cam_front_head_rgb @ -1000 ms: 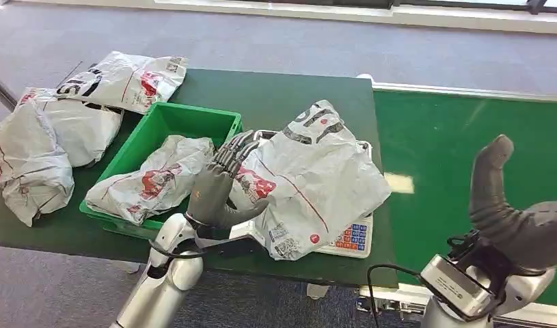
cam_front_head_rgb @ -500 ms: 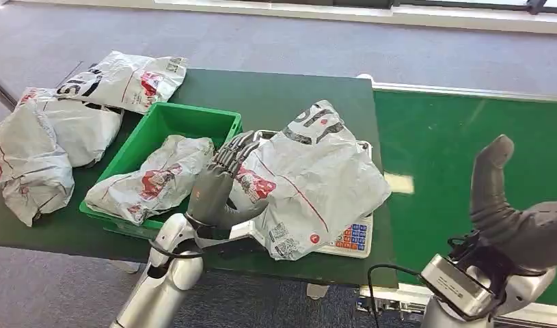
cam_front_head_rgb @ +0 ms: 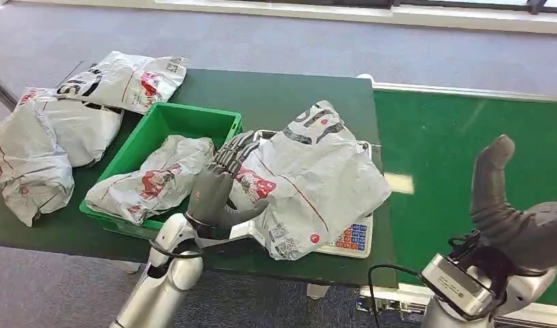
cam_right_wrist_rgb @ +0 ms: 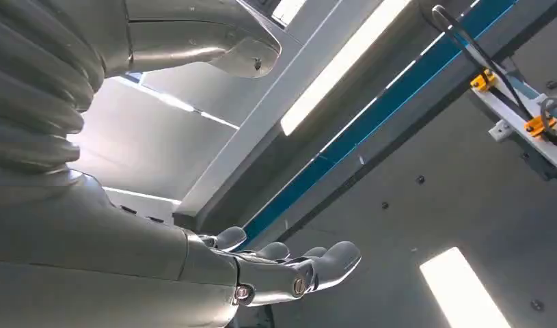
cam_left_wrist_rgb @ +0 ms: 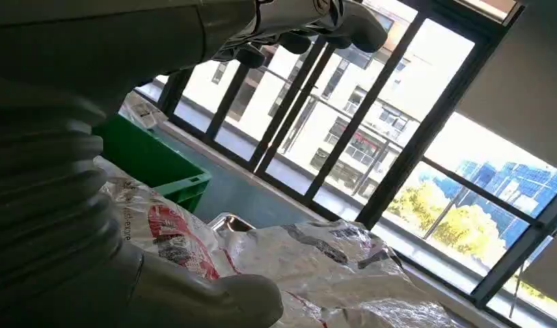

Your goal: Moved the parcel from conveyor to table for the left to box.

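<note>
Now parcel [cam_front_head_rgb: 309, 179] on scale [cam_front_head_rgb: 348, 238], left hand [cam_front_head_rgb: 221, 188] spread beside it, right hand [cam_front_head_rgb: 518, 219] open, empty; next grasp and lift toward green box [cam_front_head_rgb: 167, 123].

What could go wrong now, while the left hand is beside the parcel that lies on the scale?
1. The parcel is larger than the scale and overhangs it near the table front edge; a poor grasp could perhaps let it slide off.
2. The left hand stands open against the parcel's side, next to the green bin; pulling might drag the scale too.
3. The bin already holds a parcel, so room may be tight.
</note>
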